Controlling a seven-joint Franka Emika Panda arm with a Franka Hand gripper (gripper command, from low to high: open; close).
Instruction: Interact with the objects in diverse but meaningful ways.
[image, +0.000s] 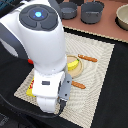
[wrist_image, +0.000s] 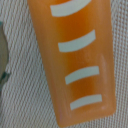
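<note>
In the wrist view an orange rectangular bread-like block (wrist_image: 75, 60) with white curved stripes fills the picture, lying on the woven mat (wrist_image: 117, 30), very close below the camera. No fingers show there. In the exterior view the arm's hand (image: 50, 102) is low over the near part of the mat (image: 97, 50) and hides the block and the fingertips. A yellow banana (image: 73, 64) lies on a small plate (image: 82, 70). A small yellow box (image: 31, 89) peeks out at the arm's left. The red fruit is partly hidden at the arm's left.
An orange-brown stick (image: 88, 58) lies beyond the plate and another in front of it. Two grey pots (image: 67, 9) (image: 92, 11) and a bowl (image: 122, 17) stand at the back. The large arm blocks the exterior view's left.
</note>
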